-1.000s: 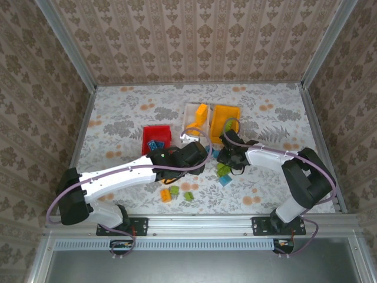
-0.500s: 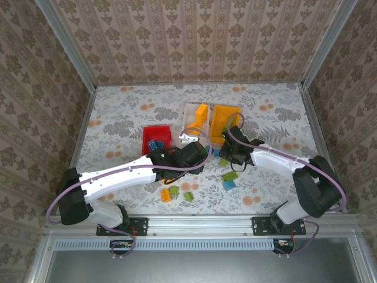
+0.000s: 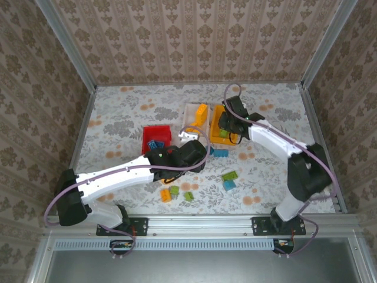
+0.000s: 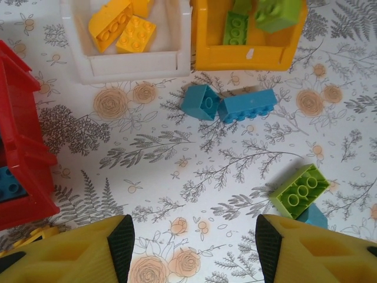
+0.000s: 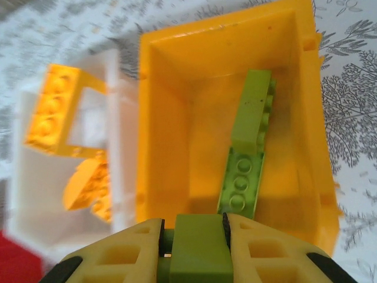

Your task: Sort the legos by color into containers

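My right gripper (image 5: 196,223) is shut on a green brick (image 5: 198,254) and hangs over the near end of the orange-yellow bin (image 5: 158,118), which has two green bricks (image 5: 247,153) inside. Beside it, the white bin (image 4: 123,59) holds orange bricks (image 4: 118,23). The red bin (image 4: 23,153) holds two blue bricks (image 4: 9,183). My left gripper (image 4: 194,244) is open and empty over bare table. Two blue bricks (image 4: 232,105) lie ahead of it, and a green brick (image 4: 300,190) on a blue one (image 4: 313,216) lies to its right.
An orange brick (image 3: 165,194) and two green bricks (image 3: 174,190) (image 3: 188,196) lie near the front edge by the left arm. The three bins stand close together mid-table, with the right gripper (image 3: 227,127) over the orange-yellow bin (image 3: 215,127). Metal rails and wallpapered walls enclose the table.
The right arm has lifted from the loose bricks in front of the bins and swung away from me with a green brick, ending over the orange-yellow bin. The left arm has stayed put.
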Controlling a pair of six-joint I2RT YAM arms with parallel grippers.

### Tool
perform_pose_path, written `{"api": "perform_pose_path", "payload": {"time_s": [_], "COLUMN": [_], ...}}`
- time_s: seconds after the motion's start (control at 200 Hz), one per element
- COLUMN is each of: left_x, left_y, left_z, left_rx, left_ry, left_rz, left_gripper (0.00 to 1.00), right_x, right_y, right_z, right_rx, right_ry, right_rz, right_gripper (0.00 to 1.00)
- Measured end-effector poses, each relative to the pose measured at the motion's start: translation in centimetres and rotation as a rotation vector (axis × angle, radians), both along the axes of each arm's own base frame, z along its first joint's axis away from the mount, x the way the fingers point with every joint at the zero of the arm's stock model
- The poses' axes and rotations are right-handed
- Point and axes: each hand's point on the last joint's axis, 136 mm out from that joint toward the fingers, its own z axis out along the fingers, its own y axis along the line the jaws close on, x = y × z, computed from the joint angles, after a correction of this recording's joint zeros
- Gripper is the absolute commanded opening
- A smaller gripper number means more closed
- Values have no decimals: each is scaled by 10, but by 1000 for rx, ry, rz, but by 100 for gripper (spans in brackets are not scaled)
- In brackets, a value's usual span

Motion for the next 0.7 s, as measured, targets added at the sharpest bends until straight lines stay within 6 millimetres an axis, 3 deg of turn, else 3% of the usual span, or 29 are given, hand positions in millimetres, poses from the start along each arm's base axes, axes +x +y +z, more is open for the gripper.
{"api": "perform_pose_path", "payload": {"time_s": [0.1, 0.19, 0.285, 0.43, 0.56, 0.7], "left_x": [0, -1, -5, -18, -27, -33], "left_y": [-1, 2, 13, 47, 84, 118], "left_z": [0, -2, -8, -29, -54, -81], "left_rx": [-3, 2, 12, 57, 112, 169], "left_ry": [2, 14, 38, 95, 165, 247], "left_rz": [-1, 10, 37, 93, 162, 213], "left_gripper": [60, 61, 63, 66, 72, 80], "right_x": [14, 23, 30, 31, 25, 1], "right_y": [-4, -6, -6, -3, 0, 11], "right_z": [-27, -37, -34, -25, -3, 53], "right_rx": [-28, -37, -43, -38, -27, 5], "right_ry": [64, 91, 87, 75, 43, -74], "right_rz": [12, 25, 43, 68, 98, 179], "right_gripper": [29, 39, 49, 52, 53, 61]}}
